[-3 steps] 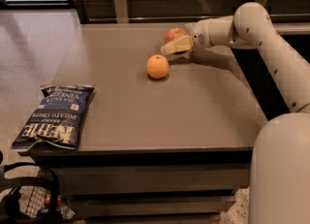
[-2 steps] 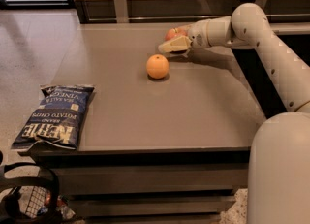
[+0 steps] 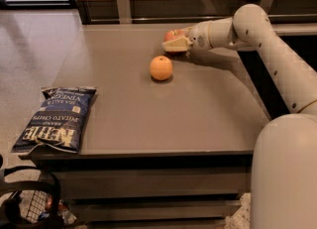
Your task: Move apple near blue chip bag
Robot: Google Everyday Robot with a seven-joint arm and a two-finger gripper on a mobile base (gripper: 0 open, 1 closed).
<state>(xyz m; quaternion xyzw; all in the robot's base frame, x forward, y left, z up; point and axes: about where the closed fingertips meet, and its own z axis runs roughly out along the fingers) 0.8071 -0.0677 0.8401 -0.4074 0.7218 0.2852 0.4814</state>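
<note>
The red apple point(image 3: 171, 34) sits at the far middle of the grey table point(image 3: 148, 109), partly hidden behind my gripper point(image 3: 174, 43). The gripper reaches in from the right and is right at the apple, low over the table. The blue chip bag point(image 3: 55, 120) lies flat at the table's front left corner, far from the apple and the gripper.
An orange fruit point(image 3: 161, 68) rests on the table just in front and left of the gripper. A wooden wall with metal brackets point(image 3: 123, 2) runs along the table's far edge. My arm point(image 3: 277, 59) spans the right side. A black wire basket point(image 3: 29, 203) stands on the floor at the front left.
The gripper has shifted slightly to the left at the apple. The orange fruit and the chip bag have not moved.
</note>
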